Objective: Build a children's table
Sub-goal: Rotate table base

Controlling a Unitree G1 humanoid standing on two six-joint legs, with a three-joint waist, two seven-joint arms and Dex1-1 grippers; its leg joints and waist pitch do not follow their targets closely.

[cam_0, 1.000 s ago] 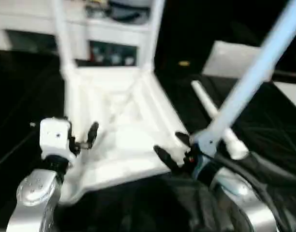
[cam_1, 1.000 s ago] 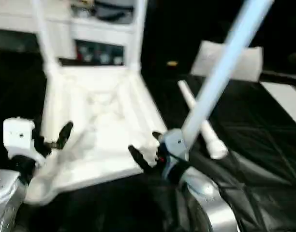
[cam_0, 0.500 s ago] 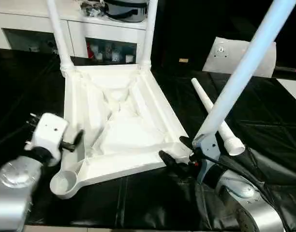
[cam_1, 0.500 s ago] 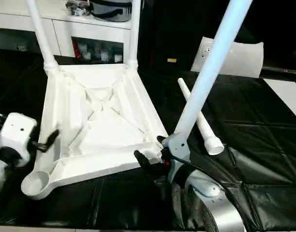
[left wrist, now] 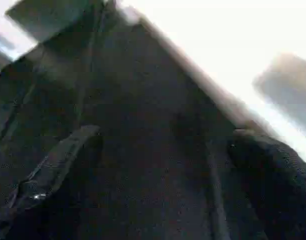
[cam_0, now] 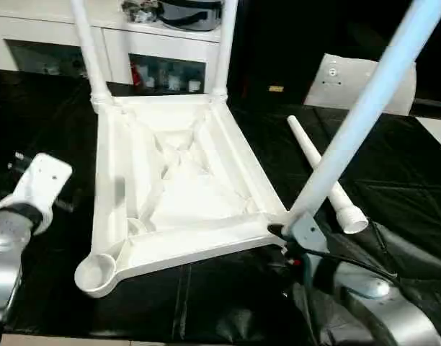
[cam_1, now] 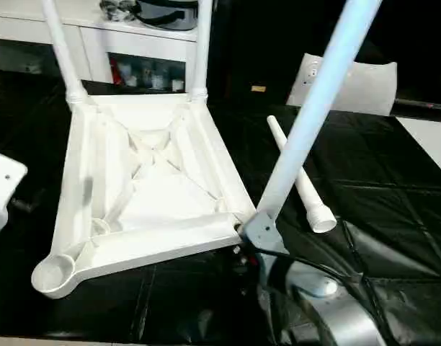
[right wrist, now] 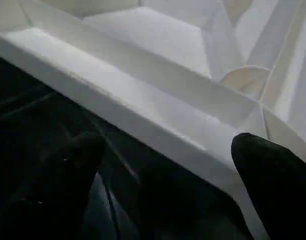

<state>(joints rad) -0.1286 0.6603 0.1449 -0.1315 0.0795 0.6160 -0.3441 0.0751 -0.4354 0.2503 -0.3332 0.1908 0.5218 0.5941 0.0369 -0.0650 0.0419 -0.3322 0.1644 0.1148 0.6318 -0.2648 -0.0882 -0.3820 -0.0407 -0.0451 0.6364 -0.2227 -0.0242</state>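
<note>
The white tabletop [cam_0: 177, 194] lies upside down on black cloth, ribbed underside up. Two legs [cam_0: 87, 50] stand in its far corner sockets, and a third leg [cam_0: 357, 115] rises from the near right corner. A loose leg [cam_0: 321, 176] lies on the cloth to the right. The near left socket [cam_0: 94, 274] holds nothing. My left gripper [left wrist: 163, 165] is open over the cloth, left of the tabletop and apart from it. My right gripper [right wrist: 173, 165] is open at the near right corner, with the tabletop's rim [right wrist: 143, 115] just ahead of its fingertips and nothing held.
A white cabinet [cam_0: 156, 50] with cluttered shelves stands behind the table. A flat white bag [cam_0: 361, 83] lies at the back right, and a white strip [cam_0: 438, 133] at the right edge. Black cloth [cam_0: 393, 180] covers the work surface.
My left gripper has drawn back to the left, away from the tabletop's edge. My right gripper has pulled back toward me at the near right corner. Both stay open.
</note>
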